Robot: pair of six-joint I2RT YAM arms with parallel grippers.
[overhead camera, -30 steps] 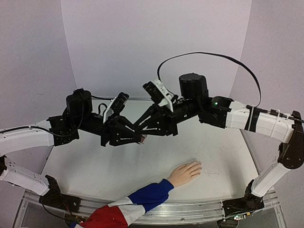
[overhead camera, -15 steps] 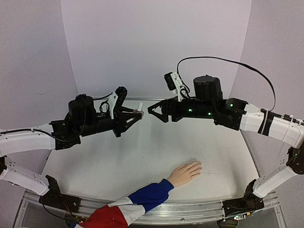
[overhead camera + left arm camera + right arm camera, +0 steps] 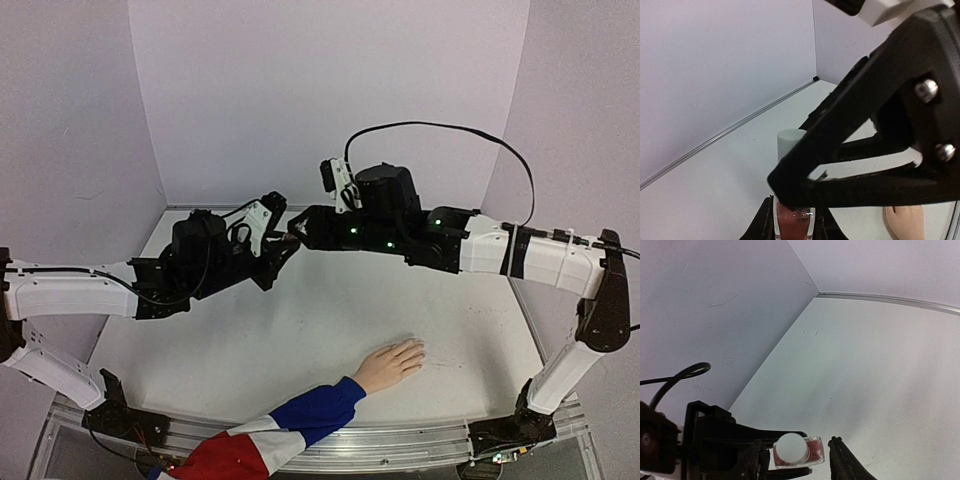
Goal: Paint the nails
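Left claw is clamped on the pink bottle, held up over the worktop. Right claw has jaws apart either side of the white cap, not gripping from what you can see. The nails are on the hand lying near the front edge, well apart from both arms. Risks:
- Close off-centre and you lever the bottle out of the pinch.
- Twist with a weak hold and the glass spins, not the cap.
- Once open, any tilt spills polish.
- Arms are nose to nose, so watch for a clash.
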